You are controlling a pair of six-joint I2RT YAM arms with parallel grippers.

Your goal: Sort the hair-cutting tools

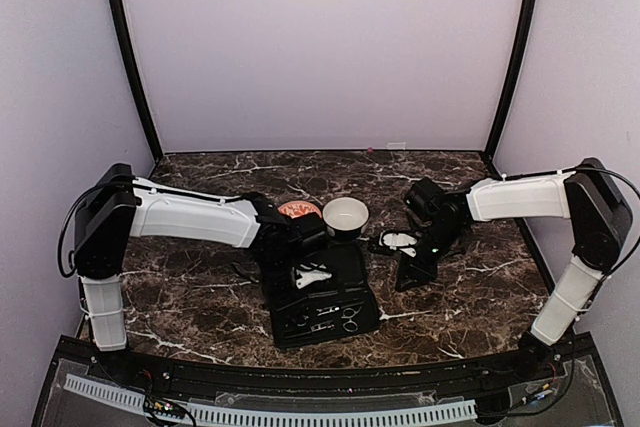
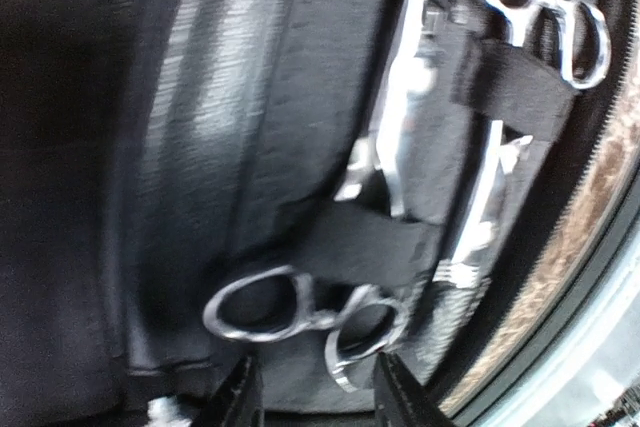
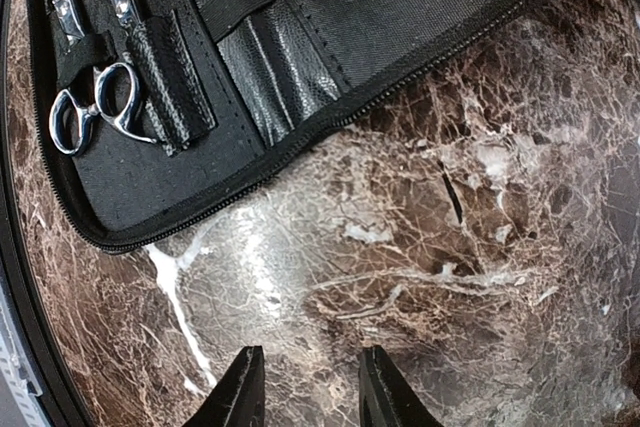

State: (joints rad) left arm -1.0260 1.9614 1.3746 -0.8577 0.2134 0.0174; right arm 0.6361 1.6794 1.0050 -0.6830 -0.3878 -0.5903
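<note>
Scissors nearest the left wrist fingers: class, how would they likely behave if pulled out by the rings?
The scissors look like polished metal, so probably stiff and slippery. The strap crosses them, so they would likely drag, perhaps tugging the fabric case.

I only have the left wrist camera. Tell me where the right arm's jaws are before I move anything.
Observer: The right gripper hangs over the brown marble table, to the right of the flat black zip-up fabric case; its jaws are open and empty.
Operator: Now report what sits beyond the case.
Observer: A round orange-patterned bowl and a round white bowl stand side by side past its far end.
</note>
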